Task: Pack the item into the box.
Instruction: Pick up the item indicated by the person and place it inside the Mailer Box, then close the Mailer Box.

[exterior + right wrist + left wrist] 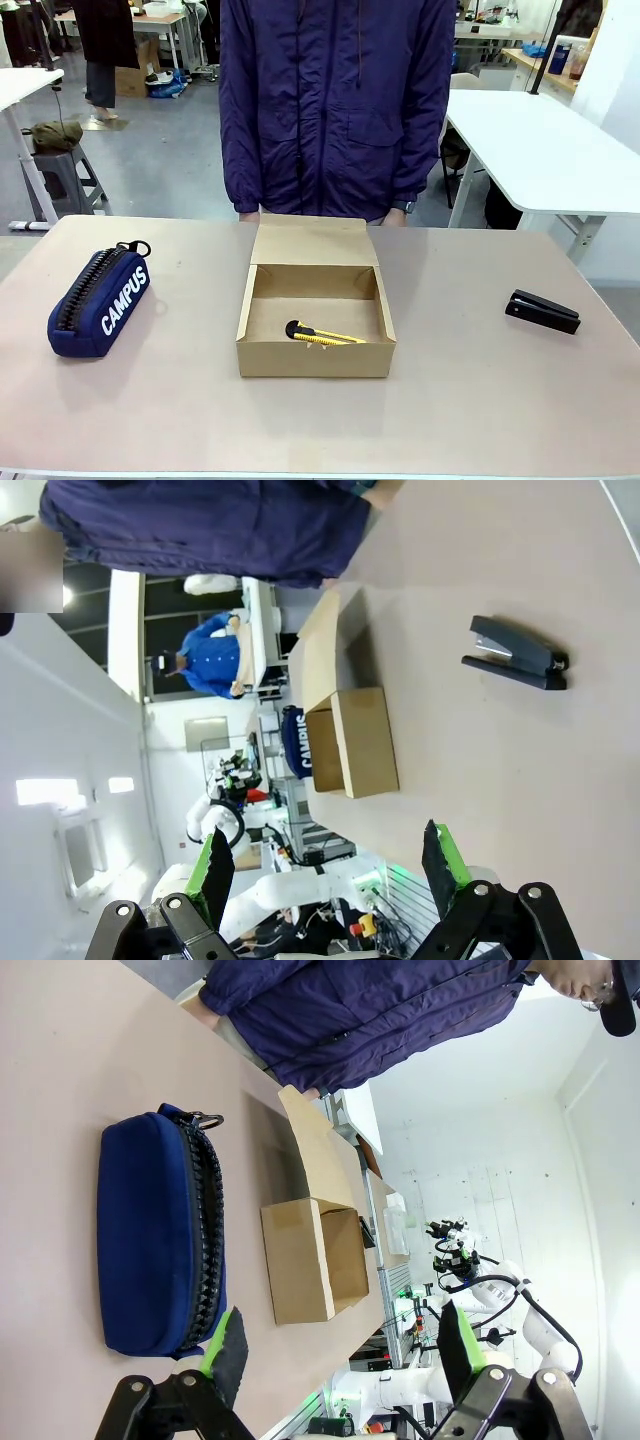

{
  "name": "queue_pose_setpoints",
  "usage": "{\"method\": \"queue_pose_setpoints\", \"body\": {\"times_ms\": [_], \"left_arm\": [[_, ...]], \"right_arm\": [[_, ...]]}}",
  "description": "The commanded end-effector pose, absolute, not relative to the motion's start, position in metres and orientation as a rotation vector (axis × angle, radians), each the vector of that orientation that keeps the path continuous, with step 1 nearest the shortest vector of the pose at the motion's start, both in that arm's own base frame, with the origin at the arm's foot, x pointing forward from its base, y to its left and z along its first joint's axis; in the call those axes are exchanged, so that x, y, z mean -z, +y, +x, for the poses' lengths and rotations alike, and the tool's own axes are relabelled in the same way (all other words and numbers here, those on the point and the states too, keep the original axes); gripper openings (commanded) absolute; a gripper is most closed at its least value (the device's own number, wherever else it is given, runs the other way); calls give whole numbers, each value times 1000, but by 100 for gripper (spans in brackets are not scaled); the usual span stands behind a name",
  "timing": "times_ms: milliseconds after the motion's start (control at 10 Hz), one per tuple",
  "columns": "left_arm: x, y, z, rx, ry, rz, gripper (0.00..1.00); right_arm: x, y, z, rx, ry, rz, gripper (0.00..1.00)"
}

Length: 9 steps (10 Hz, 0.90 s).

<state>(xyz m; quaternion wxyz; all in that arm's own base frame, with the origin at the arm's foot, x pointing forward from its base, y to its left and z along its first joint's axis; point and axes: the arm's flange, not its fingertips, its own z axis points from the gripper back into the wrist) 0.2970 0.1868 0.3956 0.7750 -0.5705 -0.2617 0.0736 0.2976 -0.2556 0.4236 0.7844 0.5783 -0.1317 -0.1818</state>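
The pale beige bench carries 3 things directly. An open brown cardboard box sits at its centre. A navy pencil case lies at 9 o'clock and a black stapler at 3 o'clock, both well apart from it.

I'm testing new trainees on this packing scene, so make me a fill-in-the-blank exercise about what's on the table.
1. The box has its lid ___.
2. Inside the box lies a yellow ___.
3. The navy case reads ___.
4. The stapler sits on the robot's ___ side of the box.
Missing words: open; knife; CAMPUS; right.
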Motion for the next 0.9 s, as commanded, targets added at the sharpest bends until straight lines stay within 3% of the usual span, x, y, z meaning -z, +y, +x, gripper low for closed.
{"method": "queue_pose_setpoints", "body": {"times_ms": [0, 800], "left_arm": [[-396, 186, 297, -143, -590, -1250, 100], [-396, 186, 297, -143, -590, -1250, 100]], "right_arm": [[-425, -256, 297, 386, -296, 1263, 100], [-425, -256, 297, 386, -296, 1263, 100]]}}
